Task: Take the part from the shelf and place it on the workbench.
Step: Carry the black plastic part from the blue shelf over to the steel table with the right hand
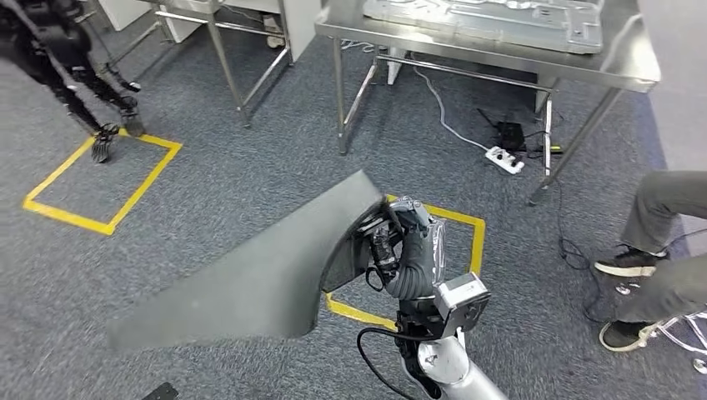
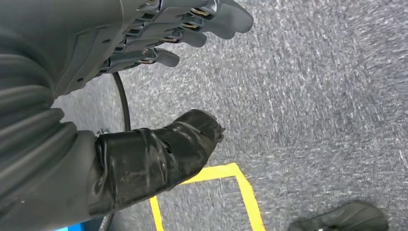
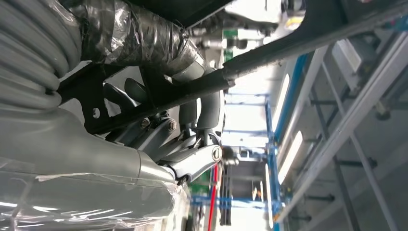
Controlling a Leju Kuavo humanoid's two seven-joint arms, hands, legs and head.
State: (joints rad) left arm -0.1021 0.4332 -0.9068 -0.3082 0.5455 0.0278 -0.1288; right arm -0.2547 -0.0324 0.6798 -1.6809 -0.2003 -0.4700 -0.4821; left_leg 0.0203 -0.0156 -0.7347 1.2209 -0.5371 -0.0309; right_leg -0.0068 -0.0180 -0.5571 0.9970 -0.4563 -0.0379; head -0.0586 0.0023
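The part [image 1: 250, 283], a big dark grey curved panel, is up in the air over the carpet, held out in front of the robot by the right hand [image 1: 400, 242]. That hand is clamped around the panel's inner curved edge, thumb on one side, fingers on the other; the right wrist view shows the fingers [image 3: 202, 108] wrapped over the panel's edge [image 3: 269, 55]. The left hand [image 2: 144, 82] hangs over the carpet with nothing in it, fingers spread apart.

One steel workbench [image 1: 517, 54] sits ahead, well apart from the part, with a flat silvery moulded tray-like piece [image 1: 492, 21] lying on top. What's in it, can't tell. Two yellow tape squares on the floor: one [image 1: 100, 187] far left, one [image 1: 450, 250] right under the hand. One white power strip [image 1: 505, 159] lies under the bench. A seated person's legs [image 1: 659, 250] are at the right edge, and another robot's legs [image 1: 92, 92] are top left. Open carpet lies between the part and the bench.
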